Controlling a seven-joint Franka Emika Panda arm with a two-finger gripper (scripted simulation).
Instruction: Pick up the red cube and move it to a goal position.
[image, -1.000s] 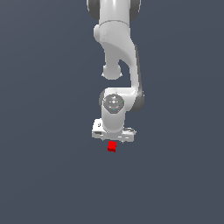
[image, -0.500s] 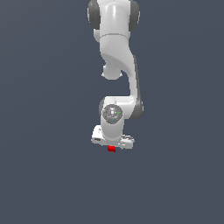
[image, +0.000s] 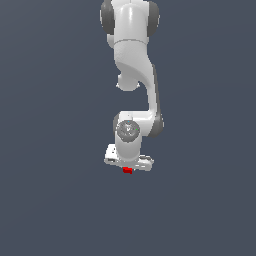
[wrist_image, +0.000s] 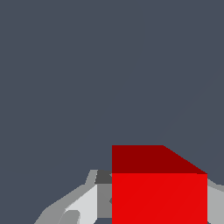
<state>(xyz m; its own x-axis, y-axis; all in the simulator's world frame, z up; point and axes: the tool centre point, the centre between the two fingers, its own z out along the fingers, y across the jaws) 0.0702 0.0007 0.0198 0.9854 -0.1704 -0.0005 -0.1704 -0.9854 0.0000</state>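
— Since a second ago our gripper (image: 128, 167) has sunk over the red cube (image: 127, 170); less red shows under the hand now.

— Up close, the cube (wrist_image: 159, 192) sits between our fingers (wrist_image: 83, 205), clamped as far as we can judge.

— If the hold is shallow, we risk it slipping on the carry. Beyond lies only plain grey ground.

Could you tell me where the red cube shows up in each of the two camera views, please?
Exterior view: the red cube peeks out just below the white gripper, near the picture's centre.
Wrist view: the red cube fills the lower edge, large, between the jaws.
Shared landmark: the gripper.
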